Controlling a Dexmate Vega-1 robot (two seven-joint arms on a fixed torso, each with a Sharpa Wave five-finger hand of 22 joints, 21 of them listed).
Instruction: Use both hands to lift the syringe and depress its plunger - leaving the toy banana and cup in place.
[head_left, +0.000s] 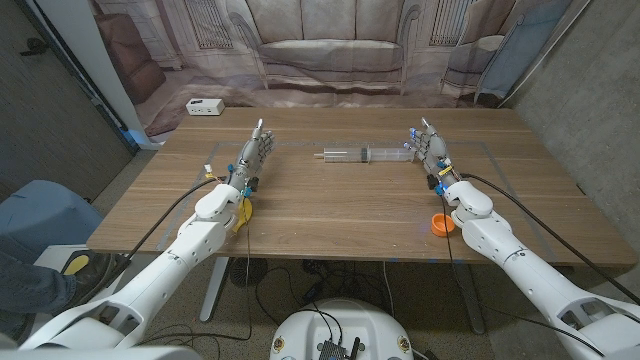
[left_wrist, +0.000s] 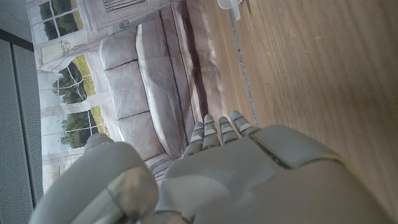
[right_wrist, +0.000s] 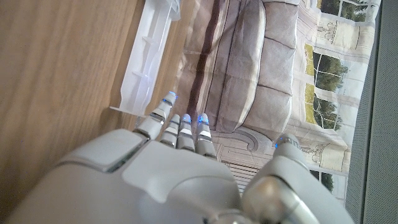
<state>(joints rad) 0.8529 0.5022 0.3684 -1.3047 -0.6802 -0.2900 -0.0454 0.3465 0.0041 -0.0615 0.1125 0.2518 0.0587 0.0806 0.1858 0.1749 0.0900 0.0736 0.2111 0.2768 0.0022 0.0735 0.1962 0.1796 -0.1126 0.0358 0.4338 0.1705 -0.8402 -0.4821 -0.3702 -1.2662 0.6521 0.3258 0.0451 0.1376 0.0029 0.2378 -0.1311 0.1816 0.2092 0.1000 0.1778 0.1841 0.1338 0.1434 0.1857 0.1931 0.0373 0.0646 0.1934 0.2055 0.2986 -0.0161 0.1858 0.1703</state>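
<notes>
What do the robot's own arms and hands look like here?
Both arms are glossy white, rounded shells, each with a black cable running along its outer side. The left hand and right hand are grey, segmented metal-and-plastic, five-fingered. Blue lights glow at the right hand's fingertips; small coloured wiring shows at both wrists.

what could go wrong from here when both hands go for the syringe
The syringe lies flat on the table, its plunger end beside the right hand; a sideways nudge could roll or push it away instead of gripping it. The left hand stands well apart from the tip end, so the two may arrive unevenly. The toy banana sits under the left forearm, and the orange cup beside the right forearm; either could get swept.
</notes>
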